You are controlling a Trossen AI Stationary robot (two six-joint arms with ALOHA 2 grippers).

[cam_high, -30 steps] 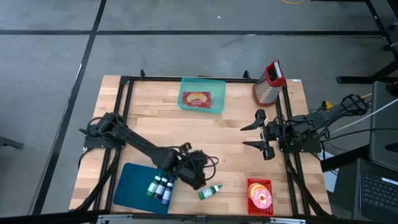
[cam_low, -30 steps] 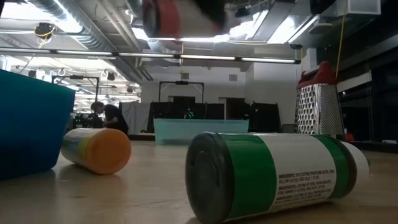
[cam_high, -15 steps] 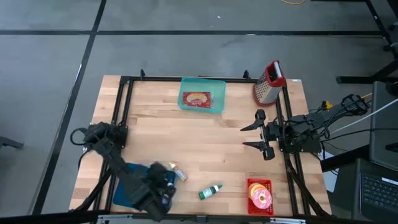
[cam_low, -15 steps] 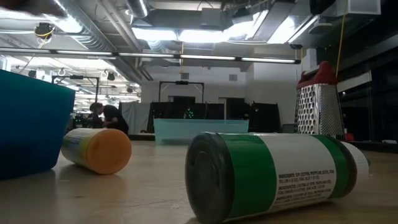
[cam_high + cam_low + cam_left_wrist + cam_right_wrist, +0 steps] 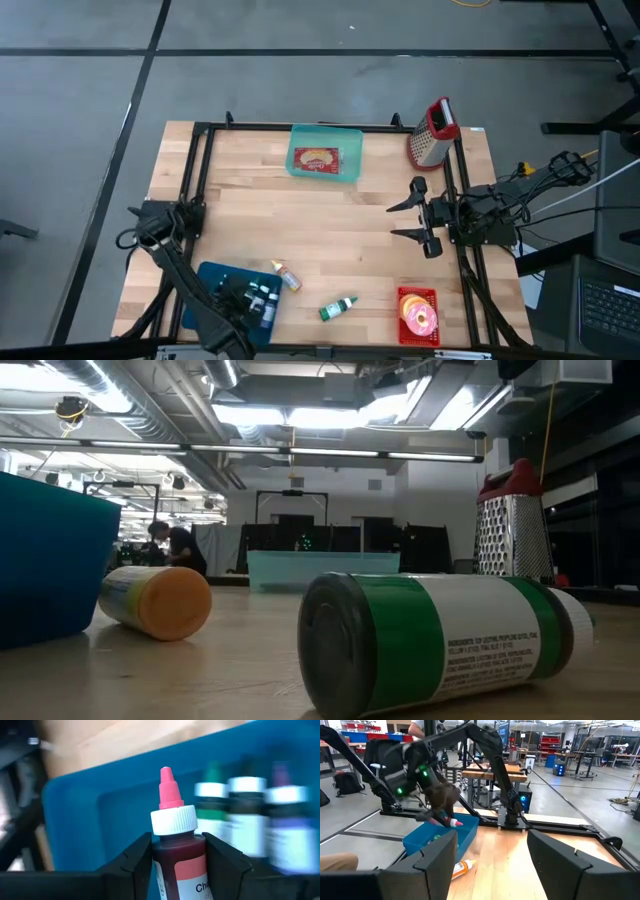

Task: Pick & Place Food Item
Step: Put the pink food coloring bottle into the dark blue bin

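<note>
Red dropper bottle lies roughly level between the left gripper's fingers, clamped, directly above the blue bin at the table's front-left corner, with other bottles just beside it. The right gripper waits spread open and empty near the right edge.

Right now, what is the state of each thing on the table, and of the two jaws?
Left gripper: shut on red bottle, over blue bin.
Right gripper: open, empty.
Orange bottle: lying on table.
Green bottle: lying on table.
Grater: upright.
Bottles in bin: lying on their sides.
</note>
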